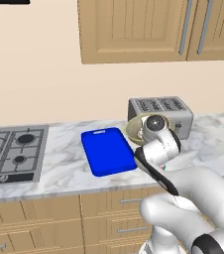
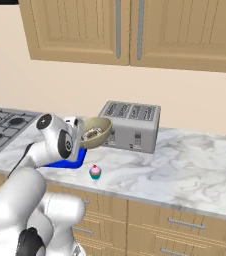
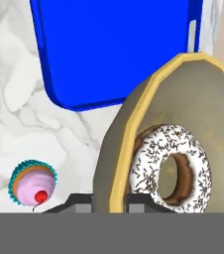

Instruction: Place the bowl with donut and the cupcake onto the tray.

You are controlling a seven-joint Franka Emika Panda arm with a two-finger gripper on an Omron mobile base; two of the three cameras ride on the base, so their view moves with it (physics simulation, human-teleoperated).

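My gripper (image 3: 109,202) is shut on the rim of the tan bowl (image 3: 198,99), holding it lifted and tilted steeply on its side. The white-iced, speckled donut (image 3: 171,168) rests inside the bowl. In the right base view the bowl (image 2: 96,132) hangs above the counter in front of the toaster, with the gripper (image 2: 81,136) at its left rim. The blue tray (image 1: 108,151) lies flat on the counter left of the bowl (image 1: 134,126). The cupcake (image 2: 95,172) stands upright on the marble near the front edge, just off the tray's corner (image 3: 114,49), with the cupcake (image 3: 33,182) at the lower left.
A silver toaster (image 1: 161,111) stands against the wall behind the bowl. The grey stovetop (image 1: 12,151) lies to the tray's left. Wooden wall cabinets (image 2: 120,30) hang above. Bare marble counter (image 2: 195,165) stretches to the right.
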